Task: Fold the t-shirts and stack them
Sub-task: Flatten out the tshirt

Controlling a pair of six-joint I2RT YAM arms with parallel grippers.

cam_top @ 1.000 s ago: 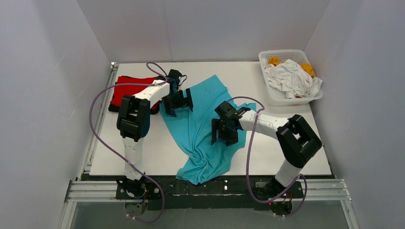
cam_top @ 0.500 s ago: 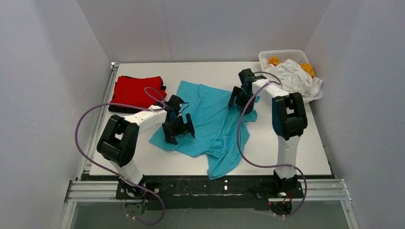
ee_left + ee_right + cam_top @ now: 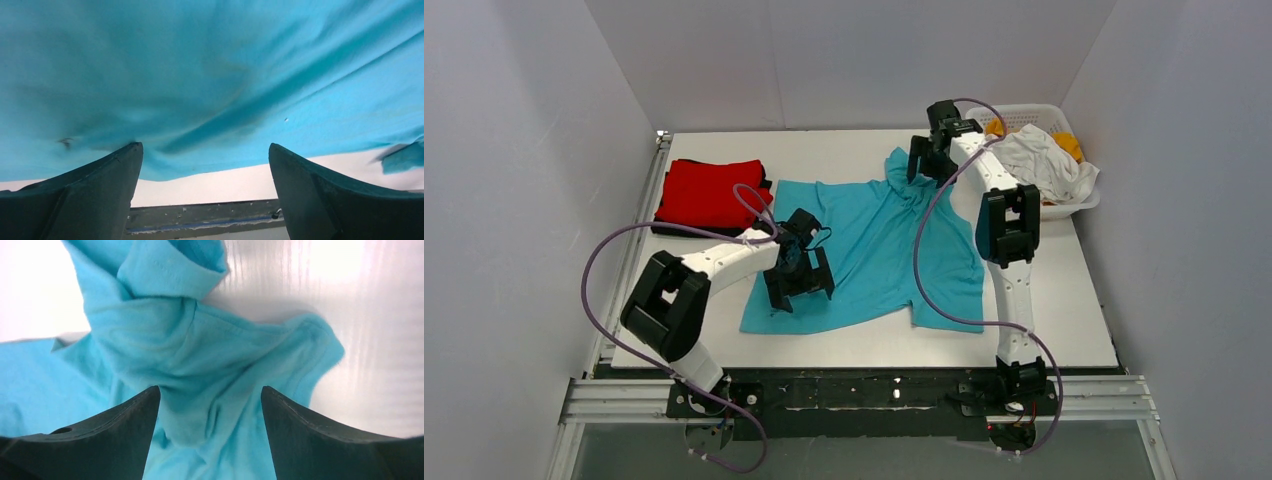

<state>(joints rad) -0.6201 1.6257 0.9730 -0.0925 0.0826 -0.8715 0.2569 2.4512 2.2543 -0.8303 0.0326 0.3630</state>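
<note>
A turquoise t-shirt (image 3: 874, 250) lies spread out across the middle of the table. My left gripper (image 3: 799, 296) hovers open over its near-left part. In the left wrist view the left gripper (image 3: 205, 150) has nothing between its fingers, and the shirt's hem (image 3: 210, 75) lies just beyond them. My right gripper (image 3: 929, 170) is at the shirt's far right corner. There the right gripper (image 3: 210, 392) stands open over a bunched sleeve (image 3: 200, 350). A folded red t-shirt (image 3: 714, 190) rests on a black one (image 3: 662, 228) at the far left.
A white lattice basket (image 3: 1020, 108) at the far right holds a crumpled white shirt (image 3: 1039, 160) and orange cloth (image 3: 997, 127). The table's front edge and metal rail (image 3: 200, 220) lie close beyond the left fingers. White walls enclose the table.
The turquoise shirt has gone from a crumpled heap to a flat spread. The right gripper moved to the far right corner. The left gripper moved nearer, towards the front.
</note>
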